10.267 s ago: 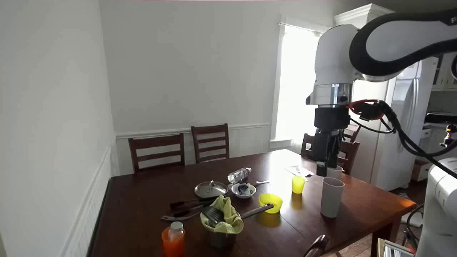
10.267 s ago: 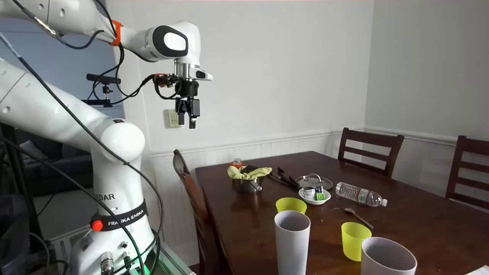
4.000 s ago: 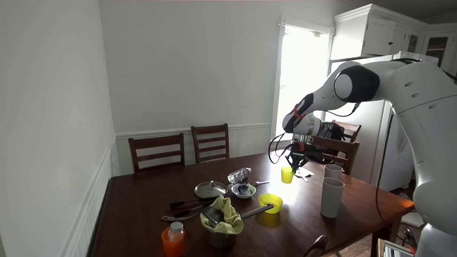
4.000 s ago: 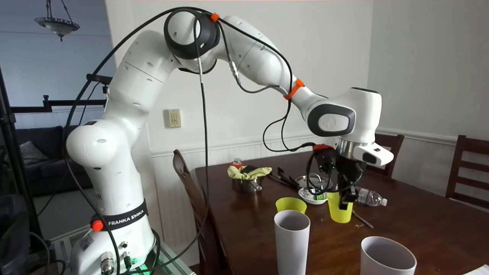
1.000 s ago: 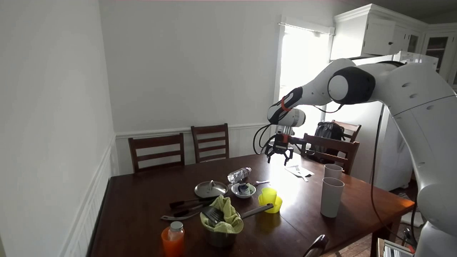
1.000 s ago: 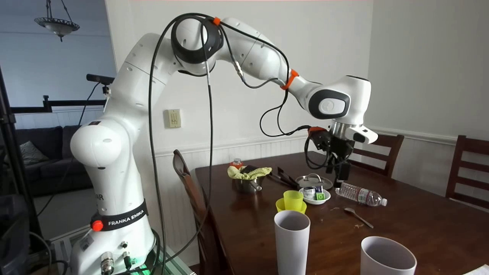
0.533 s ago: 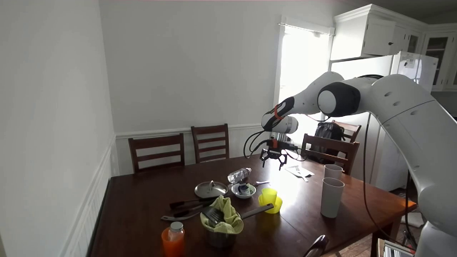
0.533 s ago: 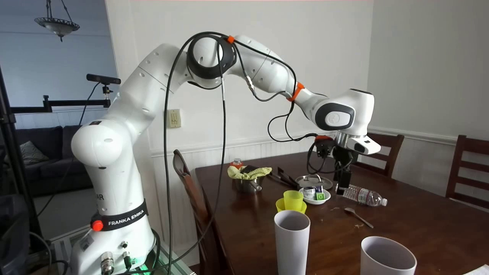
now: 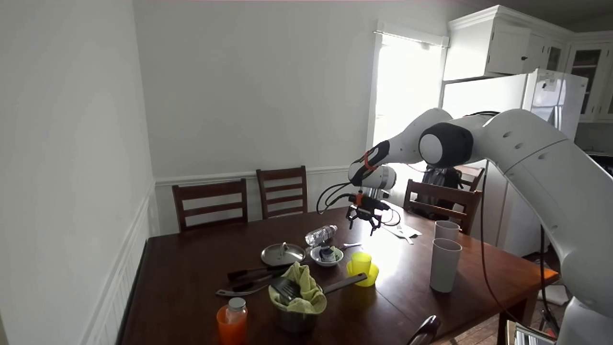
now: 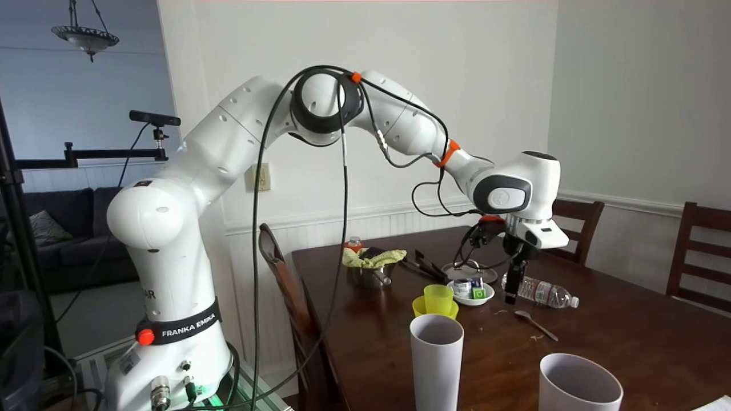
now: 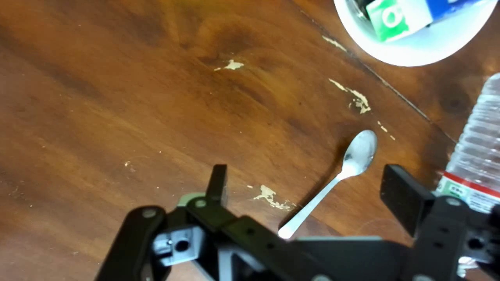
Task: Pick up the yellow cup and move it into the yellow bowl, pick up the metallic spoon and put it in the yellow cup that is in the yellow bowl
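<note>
While my gripper [image 11: 306, 179] stands spread wide and empty, the spoon [image 11: 334, 184] lies lower right of centre in the wrist view; I expect light, stiff, slippery metal, best gripped mid-handle.

The yellow bowl [image 10: 419, 307] is partly hidden by a tall cup [image 10: 437, 365] in an exterior view; the wrist view's bottle [image 11: 477, 146] is cut off.

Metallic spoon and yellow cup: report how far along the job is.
Looks done: the yellow cup sits in the yellow bowl. In hand: the open pincer hangs above the metallic spoon, gripping nothing. Left: gripping the spoon and putting it in the cup.
</note>
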### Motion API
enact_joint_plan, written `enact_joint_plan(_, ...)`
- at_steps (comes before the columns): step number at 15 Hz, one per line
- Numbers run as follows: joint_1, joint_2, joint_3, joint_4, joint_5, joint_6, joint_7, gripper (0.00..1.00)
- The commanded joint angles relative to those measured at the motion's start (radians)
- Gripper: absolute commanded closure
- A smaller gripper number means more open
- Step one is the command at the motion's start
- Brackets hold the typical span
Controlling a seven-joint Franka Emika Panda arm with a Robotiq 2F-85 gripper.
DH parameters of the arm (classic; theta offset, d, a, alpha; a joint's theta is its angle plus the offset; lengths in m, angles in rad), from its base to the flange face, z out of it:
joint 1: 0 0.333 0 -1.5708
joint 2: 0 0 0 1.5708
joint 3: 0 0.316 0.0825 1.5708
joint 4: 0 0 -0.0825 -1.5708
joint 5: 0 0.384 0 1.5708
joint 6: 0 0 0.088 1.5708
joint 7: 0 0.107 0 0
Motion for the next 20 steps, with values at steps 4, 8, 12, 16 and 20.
enact_joint_plan(4,0.004,0.158,-0.025,0.195,-0.003,0.014,0.221,0.00)
enact_joint_plan(8,-0.010,0.239,-0.021,0.302,-0.015,-0.006,0.297,0.00)
enact_joint_plan(12,-0.021,0.325,-0.022,0.416,-0.008,-0.028,0.334,0.00)
enact_joint_plan(16,-0.035,0.401,-0.017,0.522,-0.009,-0.079,0.345,0.16)
enact_joint_plan(20,-0.040,0.455,-0.021,0.600,-0.012,-0.130,0.353,0.46)
